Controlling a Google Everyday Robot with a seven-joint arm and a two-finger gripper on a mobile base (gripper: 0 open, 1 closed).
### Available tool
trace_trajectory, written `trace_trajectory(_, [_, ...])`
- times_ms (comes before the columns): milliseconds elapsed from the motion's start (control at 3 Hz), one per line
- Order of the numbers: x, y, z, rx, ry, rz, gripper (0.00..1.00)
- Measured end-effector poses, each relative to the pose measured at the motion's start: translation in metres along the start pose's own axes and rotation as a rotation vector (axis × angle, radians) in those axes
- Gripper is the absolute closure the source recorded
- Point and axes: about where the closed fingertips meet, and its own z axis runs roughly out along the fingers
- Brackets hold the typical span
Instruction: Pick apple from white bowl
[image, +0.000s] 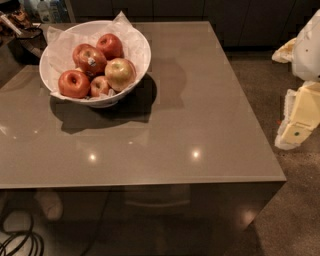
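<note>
The white bowl (140, 42), lined with crumpled white paper, stands on the far left part of the grey table (200, 115). The apple (119, 73), the largest and palest, yellow-green with a pink-red blush, lies at the bowl's right front. Deep red apples lie around it: one at the back (110, 45), one at the front left (74, 83), a small one at the front (100, 86), and one with a small sticker (90, 60). My gripper (296, 131), pale yellow and white, hangs off the table's right side, far from the bowl and higher than the tabletop.
Dark cabinets (250, 20) run along the back. Cluttered items (20, 22) sit at the far left behind the bowl. Black cables (20, 242) lie on the floor at the bottom left. The table's right edge is next to my arm (307, 50).
</note>
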Motion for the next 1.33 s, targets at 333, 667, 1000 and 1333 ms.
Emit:
trace_trajectory(333, [-0.015, -0.005, -0.004, 0.004, 0.005, -0.005, 0.00])
trace_trajectory(667, [-0.072, -0.035, 0.002, -0.008, 0.067, -0.001, 0.00])
trace_trajectory(1000, [-0.080, -0.039, 0.000, 0.013, 0.049, -0.008, 0.00])
trace_trajectory(1333, [-0.091, -0.044, 0.003, 0.001, -0.012, 0.008, 0.00])
